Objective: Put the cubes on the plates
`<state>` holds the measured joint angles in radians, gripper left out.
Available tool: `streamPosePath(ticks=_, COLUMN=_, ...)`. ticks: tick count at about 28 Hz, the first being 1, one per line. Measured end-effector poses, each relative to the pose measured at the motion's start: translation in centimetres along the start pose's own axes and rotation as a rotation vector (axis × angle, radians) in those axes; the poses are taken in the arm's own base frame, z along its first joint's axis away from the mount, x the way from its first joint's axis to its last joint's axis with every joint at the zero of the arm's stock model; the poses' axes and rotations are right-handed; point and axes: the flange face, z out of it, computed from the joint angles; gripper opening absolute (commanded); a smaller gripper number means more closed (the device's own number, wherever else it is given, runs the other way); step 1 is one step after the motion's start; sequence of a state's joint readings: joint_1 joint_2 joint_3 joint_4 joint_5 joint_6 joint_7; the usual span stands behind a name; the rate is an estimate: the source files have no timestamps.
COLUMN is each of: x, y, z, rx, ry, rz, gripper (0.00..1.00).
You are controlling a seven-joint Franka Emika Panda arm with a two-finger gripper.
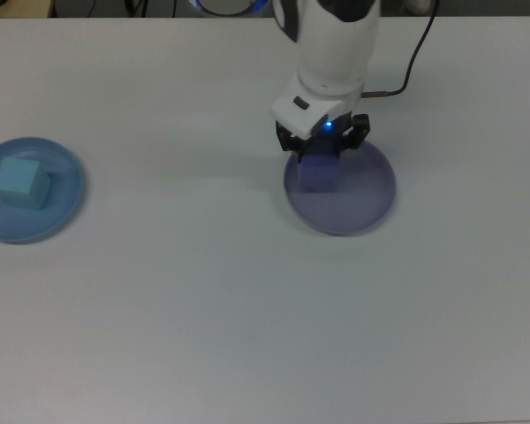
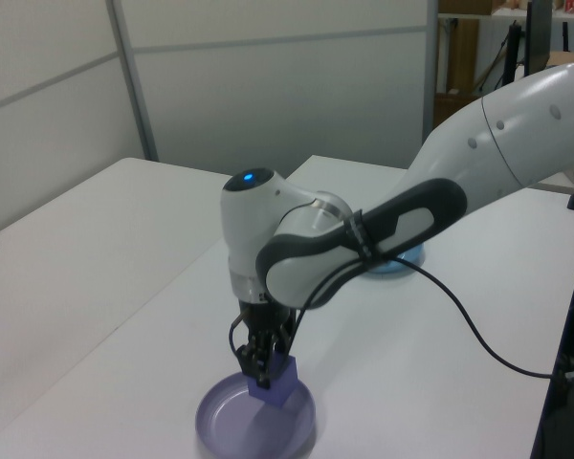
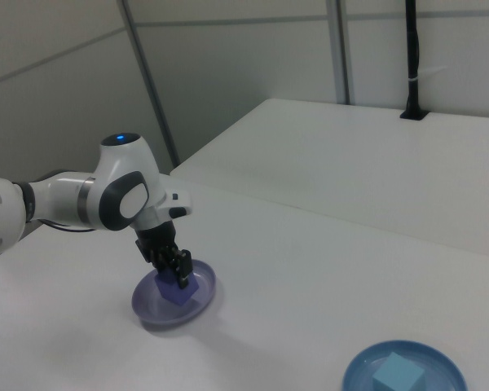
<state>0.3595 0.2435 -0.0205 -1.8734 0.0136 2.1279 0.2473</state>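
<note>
1 cube down: the cyan cube [image 1: 20, 182] sits on the blue plate [image 1: 66, 205] at the top view's far left. The gripper [image 1: 321, 148] is pinching the purple cube [image 1: 319, 172] over the lavender plate [image 1: 367, 196], so only lowering and letting go looks left.

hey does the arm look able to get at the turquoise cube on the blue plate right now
Probably not at once: the gripper is shut on the purple cube over the lavender plate. Nothing covers the turquoise cube.
</note>
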Motion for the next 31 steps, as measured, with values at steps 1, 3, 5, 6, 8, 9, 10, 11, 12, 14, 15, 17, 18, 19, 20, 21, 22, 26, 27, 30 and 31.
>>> streamPosePath(ticks=1, x=-0.1, y=-0.3, z=0.0, rx=-0.004, ry=0.001, rz=0.001, gripper=1.00)
streamPosePath(ticks=3, x=-0.1, y=-0.7, z=-0.2, rx=-0.008, ry=0.006, rz=0.001, gripper=1.00)
streamPosePath(ticks=5, x=0.0, y=-0.8, z=-0.4, rx=-0.007, ry=0.012, rz=0.001, gripper=1.00)
streamPosePath(ticks=6, x=0.1, y=-0.9, z=-0.7, rx=-0.006, ry=0.017, rz=0.002, gripper=1.00)
streamPosePath(ticks=8, x=0.4, y=-0.9, z=-1.5, rx=-0.002, ry=0.033, rz=0.007, gripper=1.00)
streamPosePath(ticks=9, x=0.6, y=-0.9, z=-1.9, rx=0.001, ry=0.041, rz=0.012, gripper=1.00)
streamPosePath(ticks=10, x=0.7, y=-0.8, z=-2.3, rx=0.003, ry=0.049, rz=0.018, gripper=1.00)
streamPosePath(ticks=11, x=0.7, y=-0.7, z=-2.8, rx=0.005, ry=0.057, rz=0.021, gripper=1.00)
streamPosePath(ticks=12, x=0.7, y=-0.7, z=-3.5, rx=0.007, ry=0.064, rz=0.024, gripper=1.00)
streamPosePath(ticks=14, x=0.5, y=-0.6, z=-4.4, rx=0.007, ry=0.062, rz=0.028, gripper=1.00)
streamPosePath(ticks=15, x=0.3, y=-0.5, z=-4.9, rx=0.006, ry=0.059, rz=0.031, gripper=1.00)
streamPosePath(ticks=17, x=-0.2, y=-0.1, z=-6.5, rx=0.004, ry=0.054, rz=0.039, gripper=1.00)
streamPosePath(ticks=18, x=-0.4, y=0.1, z=-7.3, rx=0.003, ry=0.054, rz=0.043, gripper=1.00)
streamPosePath(ticks=19, x=-0.6, y=0.5, z=-8.2, rx=0.003, ry=0.055, rz=0.050, gripper=1.00)
streamPosePath(ticks=20, x=-0.9, y=1.1, z=-9.2, rx=0.003, ry=0.057, rz=0.058, gripper=1.00)
streamPosePath(ticks=21, x=-1.1, y=1.8, z=-10.2, rx=0.003, ry=0.061, rz=0.068, gripper=1.00)
streamPosePath(ticks=22, x=-1.6, y=2.9, z=-11.9, rx=0.003, ry=0.069, rz=0.084, gripper=1.00)
streamPosePath(ticks=26, x=-3.3, y=6.6, z=-16.0, rx=-0.002, ry=0.074, rz=0.117, gripper=1.00)
streamPosePath(ticks=27, x=-3.9, y=8.4, z=-17.1, rx=-0.004, ry=0.072, rz=0.127, gripper=1.00)
streamPosePath(ticks=30, x=-4.7, y=12.0, z=-18.8, rx=-0.004, ry=0.076, rz=0.145, gripper=1.00)
streamPosePath(ticks=31, x=-4.9, y=13.2, z=-19.2, rx=-0.004, ry=0.079, rz=0.149, gripper=1.00)
